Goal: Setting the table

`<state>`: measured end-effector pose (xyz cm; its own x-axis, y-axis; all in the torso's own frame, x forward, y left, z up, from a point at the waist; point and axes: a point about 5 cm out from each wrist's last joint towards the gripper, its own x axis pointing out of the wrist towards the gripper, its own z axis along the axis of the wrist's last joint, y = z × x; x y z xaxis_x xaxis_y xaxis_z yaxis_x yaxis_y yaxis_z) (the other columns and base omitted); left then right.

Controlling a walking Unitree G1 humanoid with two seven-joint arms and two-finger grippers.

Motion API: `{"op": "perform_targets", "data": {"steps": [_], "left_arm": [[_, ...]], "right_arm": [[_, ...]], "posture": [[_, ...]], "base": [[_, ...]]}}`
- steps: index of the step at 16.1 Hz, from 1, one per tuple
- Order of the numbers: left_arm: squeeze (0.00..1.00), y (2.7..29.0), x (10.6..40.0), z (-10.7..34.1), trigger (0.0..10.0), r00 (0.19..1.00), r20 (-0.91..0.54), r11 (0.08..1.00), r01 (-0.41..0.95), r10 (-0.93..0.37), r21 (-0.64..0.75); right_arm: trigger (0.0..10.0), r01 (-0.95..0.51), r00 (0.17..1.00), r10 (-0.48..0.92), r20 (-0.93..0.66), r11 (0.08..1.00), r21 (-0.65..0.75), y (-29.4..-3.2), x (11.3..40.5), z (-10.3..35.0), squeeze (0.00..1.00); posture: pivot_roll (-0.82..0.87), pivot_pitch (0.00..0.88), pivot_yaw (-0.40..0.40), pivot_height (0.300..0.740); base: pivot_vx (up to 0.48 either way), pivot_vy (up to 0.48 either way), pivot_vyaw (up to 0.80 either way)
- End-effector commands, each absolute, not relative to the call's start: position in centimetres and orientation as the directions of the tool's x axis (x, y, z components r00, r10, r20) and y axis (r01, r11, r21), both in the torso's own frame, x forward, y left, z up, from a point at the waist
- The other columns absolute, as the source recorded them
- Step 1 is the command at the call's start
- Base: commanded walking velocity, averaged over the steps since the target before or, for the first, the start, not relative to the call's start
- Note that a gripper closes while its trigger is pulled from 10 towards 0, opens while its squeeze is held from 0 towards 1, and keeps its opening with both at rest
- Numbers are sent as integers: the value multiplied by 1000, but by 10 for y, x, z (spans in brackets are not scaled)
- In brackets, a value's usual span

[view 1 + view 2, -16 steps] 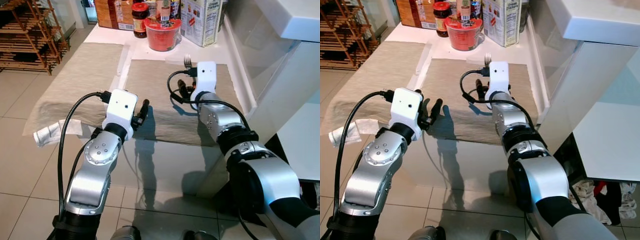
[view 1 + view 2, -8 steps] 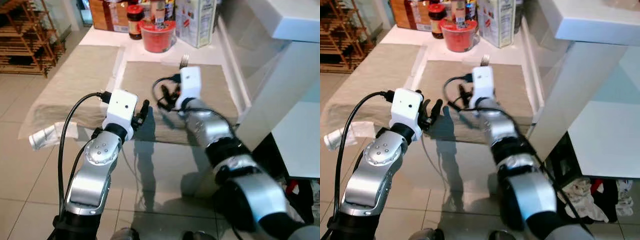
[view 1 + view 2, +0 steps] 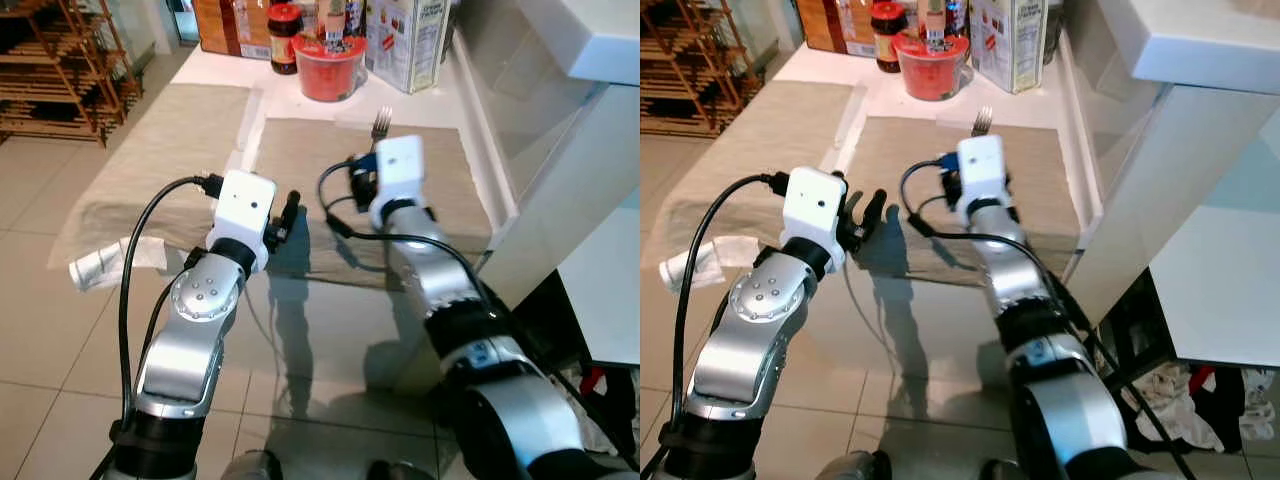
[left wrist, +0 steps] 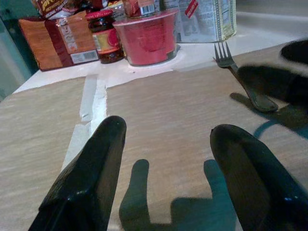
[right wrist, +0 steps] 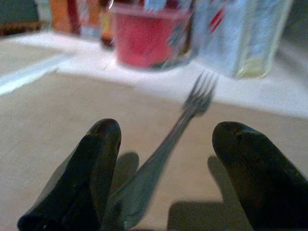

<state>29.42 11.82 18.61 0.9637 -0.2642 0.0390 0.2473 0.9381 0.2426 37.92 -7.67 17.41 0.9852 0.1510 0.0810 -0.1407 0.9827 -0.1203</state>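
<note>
Placemats of beige cloth covered the tabletop [image 3: 440,95], two of them side by side, and the fork [image 5: 180,122] lay on the right-hand placemat [image 3: 310,150], tines pointing toward the clutter at the far edge. The right pincer [image 5: 163,168] hung low over that mat with its black fingers [image 5: 96,159] spread apart, one on each side of the fork's handle, not closed on it; whether they touched the metal I could not tell. The left pincer [image 4: 168,168] was likewise released, its two fingers held wide over the near part of the same mat, well short of the fork.

At the back stood a red tub [image 3: 327,72] with something light standing on its lid, too small to make out. Beside it were a dark jar with a red lid [image 3: 284,25], an orange packet [image 4: 55,41] and a printed white carton [image 3: 410,40]. A crumpled white cloth [image 3: 105,265] hung off the left mat's near corner.
</note>
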Motion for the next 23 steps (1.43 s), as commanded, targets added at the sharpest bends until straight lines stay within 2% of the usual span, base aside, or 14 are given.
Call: {"op": "perform_targets", "data": {"steps": [1, 5, 10, 14, 17, 20, 23], "left_arm": [[0, 120, 297, 184, 10000, 963, 41, 939, 249, -266, 235], [0, 114, 302, 182, 10000, 958, 45, 936, 266, -283, 232], [0, 114, 305, 183, 10000, 956, 56, 938, 270, -288, 218], [0, 114, 305, 184, 10000, 954, 59, 936, 276, -295, 217], [0, 113, 305, 183, 10000, 951, 58, 931, 283, -304, 229], [0, 112, 305, 184, 10000, 951, 64, 932, 280, -302, 230], [0, 112, 306, 184, 10000, 952, 66, 933, 278, -300, 229]], "right_arm": [[10000, -117, 982, 136, 131, 983, -141, -82, 374, 177, 0], [10000, -122, 973, 154, 170, 976, -182, -85, 358, 169, 0], [10000, -123, 963, 159, 217, 978, -170, -83, 360, 181, 0], [10000, -130, 964, 163, 211, 978, -161, -82, 359, 180, 0], [10000, -131, 968, 157, 195, 982, -139, -83, 360, 177, 0], [10000, -120, 967, 152, 204, 980, -161, -84, 361, 177, 0], [10000, -112, 969, 147, 196, 977, -180, -85, 361, 176, 0]], "posture": [[126, 75, 0, 740], [96, 63, 6, 740], [101, 65, 0, 740], [105, 69, 1, 740], [107, 68, 1, 740], [106, 67, -2, 740], [104, 66, -2, 740]], "base": [[0, 0, 0], [0, 0, 0], [0, 0, 0], [0, 409, 0], [84, 450, -775], [95, 0, -742], [0, 0, 0]]}}
